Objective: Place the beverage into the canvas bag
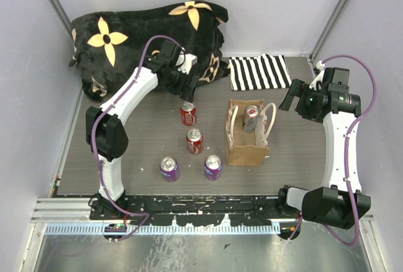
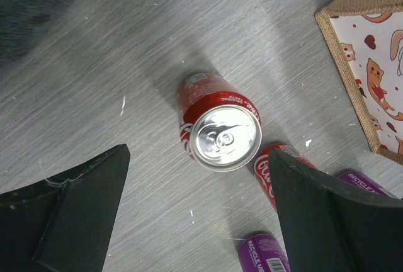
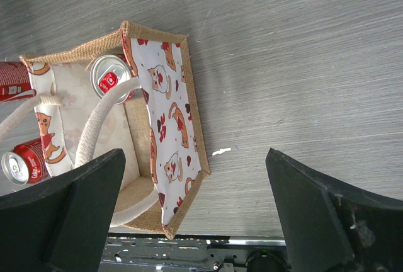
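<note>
The tan canvas bag (image 1: 249, 149) stands upright right of centre, with cream handles and a cat print. A red-and-silver can (image 1: 250, 119) stands inside it and also shows in the right wrist view (image 3: 110, 73). Two red cola cans (image 1: 188, 114) (image 1: 194, 141) and two purple cans (image 1: 169, 169) (image 1: 213, 167) stand on the table left of the bag. My left gripper (image 1: 187, 90) is open and empty, hovering above the far red can (image 2: 220, 130). My right gripper (image 1: 288, 97) is open and empty, to the right of the bag (image 3: 167, 114).
A black blanket with yellow flowers (image 1: 145, 33) lies at the back left. A black-and-white striped cloth (image 1: 259, 72) lies at the back, behind the bag. Grey walls close in the table on three sides.
</note>
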You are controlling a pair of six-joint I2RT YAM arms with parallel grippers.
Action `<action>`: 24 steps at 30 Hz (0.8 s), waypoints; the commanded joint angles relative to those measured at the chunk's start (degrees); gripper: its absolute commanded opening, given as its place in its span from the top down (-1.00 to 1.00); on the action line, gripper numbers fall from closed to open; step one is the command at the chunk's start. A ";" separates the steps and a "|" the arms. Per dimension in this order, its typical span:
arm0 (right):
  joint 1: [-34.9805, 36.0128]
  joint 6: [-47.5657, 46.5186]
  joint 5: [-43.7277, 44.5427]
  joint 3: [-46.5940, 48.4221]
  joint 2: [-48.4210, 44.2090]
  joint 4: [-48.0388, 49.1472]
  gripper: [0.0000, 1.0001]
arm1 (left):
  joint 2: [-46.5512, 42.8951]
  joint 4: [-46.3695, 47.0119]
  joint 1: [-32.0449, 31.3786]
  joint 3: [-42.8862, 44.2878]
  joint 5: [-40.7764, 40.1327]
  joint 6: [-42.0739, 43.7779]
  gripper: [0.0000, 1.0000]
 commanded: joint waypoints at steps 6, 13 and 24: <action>-0.34 0.30 -1.01 -0.48 -2.23 0.59 -1.00 | 3.66 -1.35 -3.25 -0.77 -1.72 -0.02 -0.96; -0.37 0.21 -0.84 -0.67 -2.24 0.70 -1.00 | 5.17 -2.79 -3.97 -1.15 -3.97 0.05 -0.96; -0.35 0.31 -0.84 -1.33 -2.87 0.90 -1.00 | 5.67 -1.23 -4.71 -2.75 -6.03 -0.38 -0.98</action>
